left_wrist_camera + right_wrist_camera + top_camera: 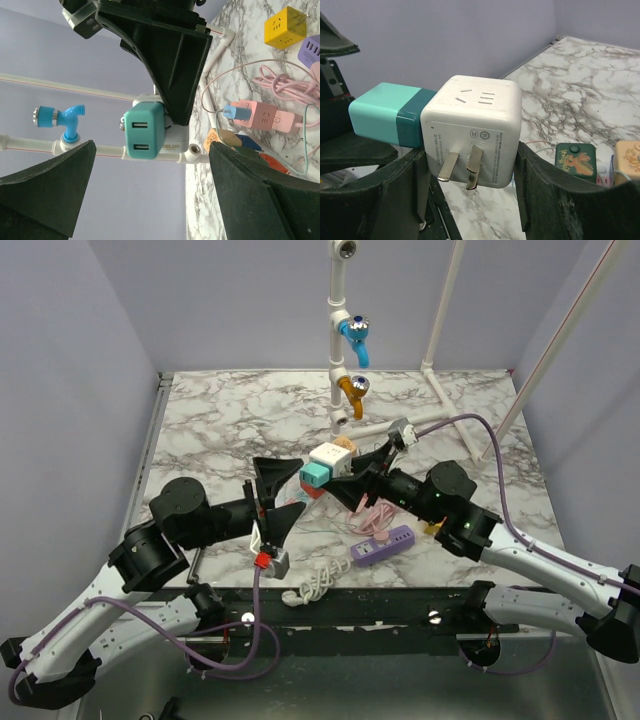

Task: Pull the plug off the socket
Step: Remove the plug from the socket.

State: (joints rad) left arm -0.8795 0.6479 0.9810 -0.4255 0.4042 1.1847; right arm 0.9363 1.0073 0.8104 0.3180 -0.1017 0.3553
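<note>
A white cube socket (475, 125) hangs above the table with my right gripper (470, 175) shut on its two sides. The cube's own metal prongs point toward the right wrist camera. A teal plug (382, 115) with two USB ports sticks out of the cube's left face and sits flush against it. From above, the teal plug (315, 476) and the white socket (330, 456) are at mid-table between the two arms. My left gripper (150, 195) is open wide, its fingers (50, 195) to either side of the teal plug (144, 132) and apart from it, holding nothing.
Under the held cube lie a pink adapter with a coiled pink cable (262, 116), a yellow cube (285, 26), a purple power strip (382, 545) and a white cable (312, 585). A white pipe frame with a blue tap (353, 338) stands at the back.
</note>
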